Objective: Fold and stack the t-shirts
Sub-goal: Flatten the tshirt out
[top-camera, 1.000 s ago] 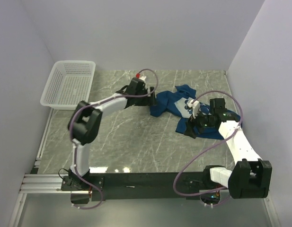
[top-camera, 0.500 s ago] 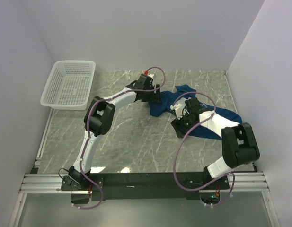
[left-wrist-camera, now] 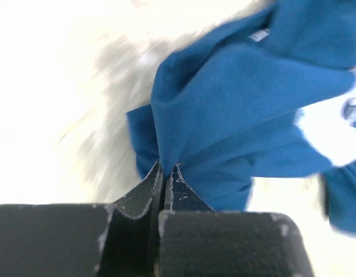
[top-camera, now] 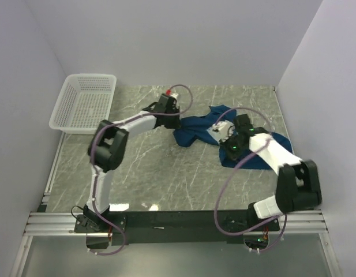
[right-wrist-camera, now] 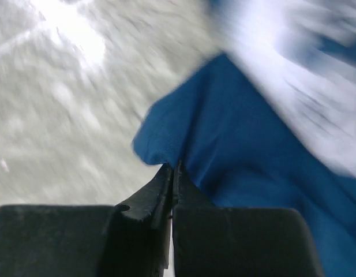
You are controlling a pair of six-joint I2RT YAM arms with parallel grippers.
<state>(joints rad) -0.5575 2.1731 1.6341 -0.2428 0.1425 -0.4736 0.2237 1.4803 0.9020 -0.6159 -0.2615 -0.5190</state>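
The 2 arms reach inward, left tool (left-wrist-camera: 164, 168) and right tool (right-wrist-camera: 173, 168) clamped shut on the t-shirt (top-camera: 196, 124).

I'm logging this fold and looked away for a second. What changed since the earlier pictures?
Both jaws closed on the t-shirt: the left gripper pinches its edge toward the basket, and the right gripper pinches a fold nearer its middle. The cloth has shifted slightly toward the basket. The basket stayed put.
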